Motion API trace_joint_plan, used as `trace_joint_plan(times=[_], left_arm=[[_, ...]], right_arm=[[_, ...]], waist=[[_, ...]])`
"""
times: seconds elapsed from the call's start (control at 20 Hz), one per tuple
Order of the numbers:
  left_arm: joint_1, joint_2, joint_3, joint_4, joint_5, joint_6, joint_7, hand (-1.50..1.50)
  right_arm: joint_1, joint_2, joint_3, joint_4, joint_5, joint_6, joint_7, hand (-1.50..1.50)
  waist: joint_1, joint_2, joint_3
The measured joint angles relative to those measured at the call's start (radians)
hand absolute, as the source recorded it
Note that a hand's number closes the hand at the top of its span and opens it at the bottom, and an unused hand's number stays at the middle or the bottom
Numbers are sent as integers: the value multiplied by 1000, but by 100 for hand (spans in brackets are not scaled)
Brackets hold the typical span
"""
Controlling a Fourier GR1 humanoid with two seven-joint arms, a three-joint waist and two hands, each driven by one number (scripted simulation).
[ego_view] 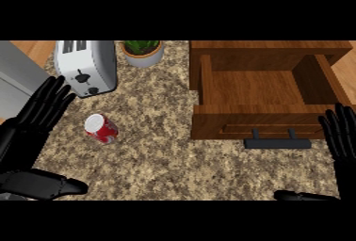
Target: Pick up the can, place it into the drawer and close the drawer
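can (101, 128): red and white, standing upright on the speckled counter (173, 160), well left of the drawer, below the toaster
left hand (24, 134): at the left edge, fingers straight and fanned apart, close beside the can, not touching
right hand (342, 139): at the right edge, fingers straight and near together, holding nothing, just beside the drawer front
drawer (254, 87): wooden, pulled open, black handle (278, 142) towards the near side
toaster (87, 66), potted plant (142, 51): side by side at the back
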Motion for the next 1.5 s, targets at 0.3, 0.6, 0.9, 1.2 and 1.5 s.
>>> trace_joint_plan(times=[0.3, 0.6, 0.9, 1.2, 1.5], left_arm=[[-28, -5, 37, 76, -15, -10, -11, -150], [-53, -28, 38, 190, -64, -22, -86, -150], [-54, -51, 27, 282, -114, -35, -170, -150], [-59, -55, 44, 401, -149, -50, -272, -150], [-93, -62, 54, 532, -195, -35, -360, -150]], right_arm=[[25, -1, -39, 0, -30, 38, -23, -150], [71, 7, -69, -2, -45, 76, -63, -150], [84, 26, -82, 24, -32, 98, -96, -150], [90, 24, -110, 31, -45, 132, -110, -150], [66, 14, -142, 36, -64, 153, -96, -150]], waist=[[-1, 0, 0], [-2, 0, 0], [-2, 0, 0], [-2, 0, 0], [-2, 1, 0]])
